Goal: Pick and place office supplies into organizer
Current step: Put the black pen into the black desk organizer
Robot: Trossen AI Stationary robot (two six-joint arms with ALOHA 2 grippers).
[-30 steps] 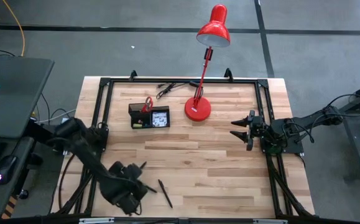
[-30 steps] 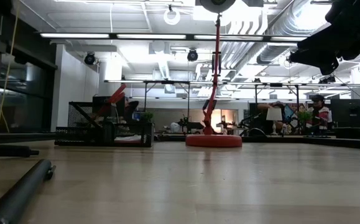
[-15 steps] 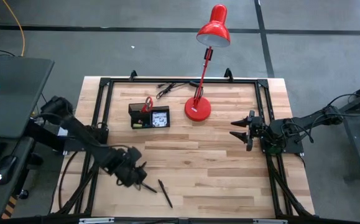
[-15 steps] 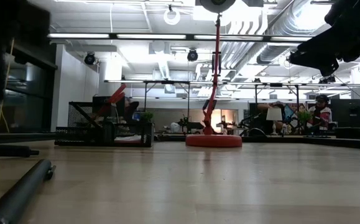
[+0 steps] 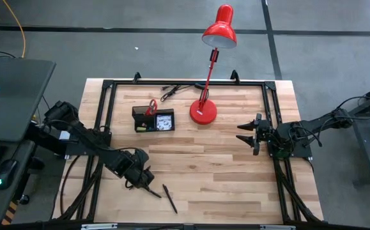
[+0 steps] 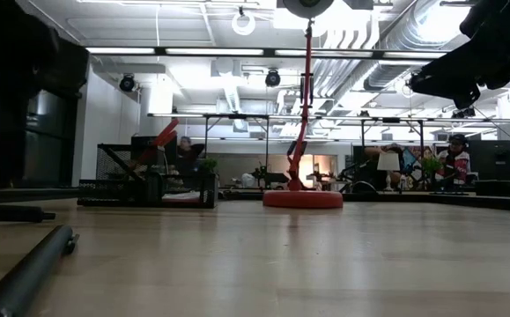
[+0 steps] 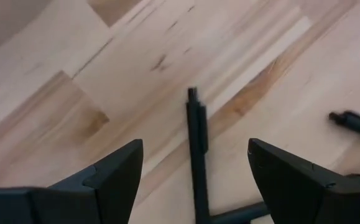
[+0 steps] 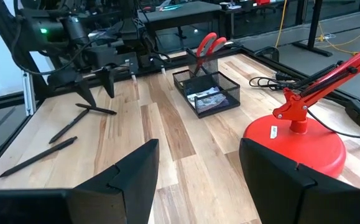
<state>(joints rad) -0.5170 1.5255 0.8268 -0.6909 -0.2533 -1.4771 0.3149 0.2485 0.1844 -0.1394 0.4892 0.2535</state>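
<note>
Left end effector [image 5: 147, 186] low, fingers spread, right end effector [image 5: 243, 133] hovering, parted

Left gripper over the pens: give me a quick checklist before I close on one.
1. Left gripper open: ok, its fingers stand wide apart.
2. Pen between the fingers: ok, a black pen lies in the gap in the left wrist view.
3. Pen free of others: not ok, a second pen crosses its lower end.
4. Third pen clear of the grasp: ok, it lies apart on the table.
5. Organizer free to receive: cannot tell; red-handled scissors stand in it.
6. Right gripper out of the way: ok, open by the right edge.
</note>
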